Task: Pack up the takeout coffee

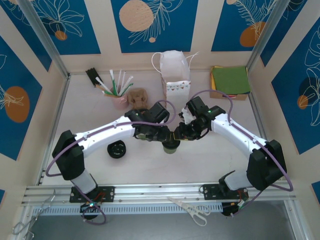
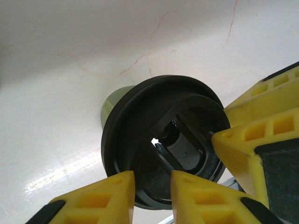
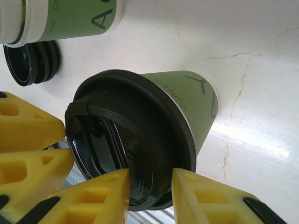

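Note:
The takeout coffee point(image 1: 171, 146) stands upright mid-table, a green paper cup point(image 3: 187, 98) under a black lid point(image 2: 135, 126). My left gripper point(image 2: 153, 179) points down at the lid with its jaws slightly apart. Both tips are over the near rim and hold it between them. My right gripper point(image 3: 150, 179) comes in from the right, rolled sideways. Both its fingertips are over the lid, still apart, not pinching the rim. The right gripper's yellow fingers point(image 2: 261, 135) show beside the lid in the left wrist view. The left gripper's fingers point(image 3: 28, 130) show in the right wrist view. Both grippers meet over the cup in the top view.
A white paper bag point(image 1: 172, 70) stands at the back centre. A stack of black lids point(image 1: 117, 149) lies left of the cup, near a stack of green cups point(image 3: 70, 18). A pink cup of straws point(image 1: 117, 97) and green napkins point(image 1: 230, 80) sit at the back.

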You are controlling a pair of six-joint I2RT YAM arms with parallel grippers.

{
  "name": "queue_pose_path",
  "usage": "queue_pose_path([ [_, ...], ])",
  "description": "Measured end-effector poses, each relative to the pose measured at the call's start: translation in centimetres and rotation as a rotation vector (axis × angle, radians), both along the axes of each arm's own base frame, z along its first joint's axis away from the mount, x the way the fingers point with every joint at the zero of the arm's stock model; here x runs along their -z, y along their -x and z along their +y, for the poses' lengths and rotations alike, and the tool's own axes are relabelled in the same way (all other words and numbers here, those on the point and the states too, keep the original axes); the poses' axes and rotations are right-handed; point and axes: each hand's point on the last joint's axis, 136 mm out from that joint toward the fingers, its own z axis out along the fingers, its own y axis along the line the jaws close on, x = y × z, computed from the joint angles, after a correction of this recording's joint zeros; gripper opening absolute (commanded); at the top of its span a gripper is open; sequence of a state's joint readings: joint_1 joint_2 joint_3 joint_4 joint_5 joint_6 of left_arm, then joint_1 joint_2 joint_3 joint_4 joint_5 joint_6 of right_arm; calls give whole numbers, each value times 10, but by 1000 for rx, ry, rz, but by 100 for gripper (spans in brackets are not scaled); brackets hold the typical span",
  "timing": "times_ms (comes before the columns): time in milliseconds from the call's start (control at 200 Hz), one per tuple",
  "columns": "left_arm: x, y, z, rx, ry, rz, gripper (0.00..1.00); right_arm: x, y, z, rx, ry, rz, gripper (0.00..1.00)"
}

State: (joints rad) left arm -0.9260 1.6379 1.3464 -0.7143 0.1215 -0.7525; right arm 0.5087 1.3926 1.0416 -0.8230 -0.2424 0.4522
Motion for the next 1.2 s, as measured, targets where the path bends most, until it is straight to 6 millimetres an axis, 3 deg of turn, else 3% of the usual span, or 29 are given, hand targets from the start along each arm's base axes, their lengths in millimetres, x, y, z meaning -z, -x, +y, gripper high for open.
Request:
queue_pose_path([
  [350, 14, 2, 3, -11, 6, 8, 26, 3, 0, 0, -1, 2, -3, 28],
  [1200, 13, 3, 2, -23, 36, 20, 29, 3, 0, 1, -5, 6, -4, 28],
])
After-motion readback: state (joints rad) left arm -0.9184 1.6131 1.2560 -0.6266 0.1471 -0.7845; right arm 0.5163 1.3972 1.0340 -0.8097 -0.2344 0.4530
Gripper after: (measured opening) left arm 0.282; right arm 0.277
